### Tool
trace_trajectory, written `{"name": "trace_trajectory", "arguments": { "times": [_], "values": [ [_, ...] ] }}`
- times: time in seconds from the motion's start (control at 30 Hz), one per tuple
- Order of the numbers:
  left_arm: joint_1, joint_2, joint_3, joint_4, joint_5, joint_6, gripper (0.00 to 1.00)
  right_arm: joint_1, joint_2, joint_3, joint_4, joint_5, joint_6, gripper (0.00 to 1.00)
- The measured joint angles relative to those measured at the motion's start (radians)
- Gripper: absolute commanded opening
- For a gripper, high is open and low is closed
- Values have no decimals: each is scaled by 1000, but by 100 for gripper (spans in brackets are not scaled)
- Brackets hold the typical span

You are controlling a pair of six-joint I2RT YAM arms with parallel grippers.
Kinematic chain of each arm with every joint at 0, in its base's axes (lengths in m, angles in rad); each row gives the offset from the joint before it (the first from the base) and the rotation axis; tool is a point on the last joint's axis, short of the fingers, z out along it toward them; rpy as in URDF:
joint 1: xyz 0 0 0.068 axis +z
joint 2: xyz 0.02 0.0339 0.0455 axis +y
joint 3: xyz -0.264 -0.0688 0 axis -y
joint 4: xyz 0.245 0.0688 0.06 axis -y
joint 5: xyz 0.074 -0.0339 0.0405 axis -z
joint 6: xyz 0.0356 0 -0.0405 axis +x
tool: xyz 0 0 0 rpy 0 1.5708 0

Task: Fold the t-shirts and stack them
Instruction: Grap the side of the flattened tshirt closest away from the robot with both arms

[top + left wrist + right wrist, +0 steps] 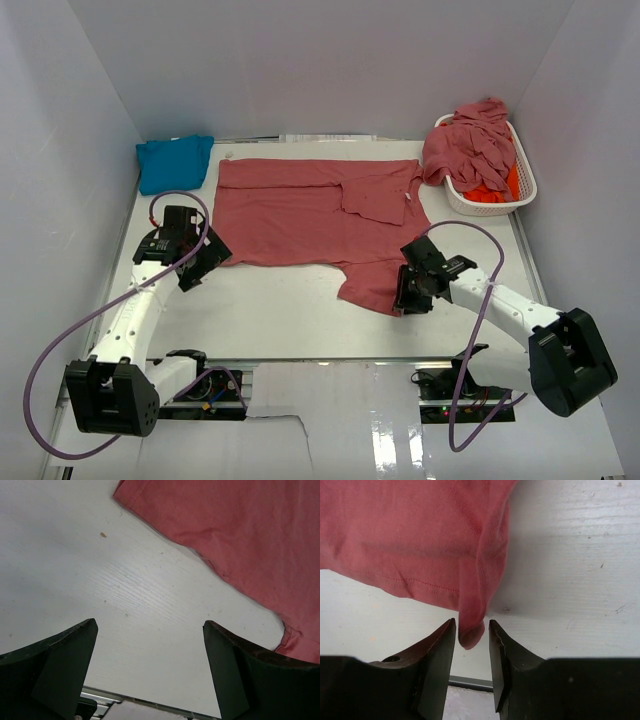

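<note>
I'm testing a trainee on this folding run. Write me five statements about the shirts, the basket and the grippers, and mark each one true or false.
1. The blue shirt lies at the far left corner of the table. True.
2. The basket is empty. False: red shirts are heaped in it.
3. The left gripper is open and holds nothing. True.
4. The right gripper is at the collar of the red shirt. False: it is at the shirt's near right corner, with a tip of cloth between its jaws.
5. The orange shirt is spread on the table. False: it is in the basket, under the red shirts.
</note>
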Motion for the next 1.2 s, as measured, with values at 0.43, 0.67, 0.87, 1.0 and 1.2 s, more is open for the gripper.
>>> {"name": "trace_trajectory", "arguments": {
  "times": [0.43,0.67,0.87,1.0,1.2],
  "values": [
    [0,-14,0,-17,-18,-7,98,0,-17,-27,-3,6,-3,8],
    [5,-14,-2,-20,-28,-12,98,0,-21,-28,-8,3,1,8],
    [27,3,-26,0,-35,-19,98,0,-25,-13,-34,-20,1,8],
    [39,55,-33,34,-34,-32,98,0,-28,3,-38,-53,1,8],
    [55,199,-51,114,-10,-72,98,0,-40,33,-64,-76,0,8]
  ]
}}
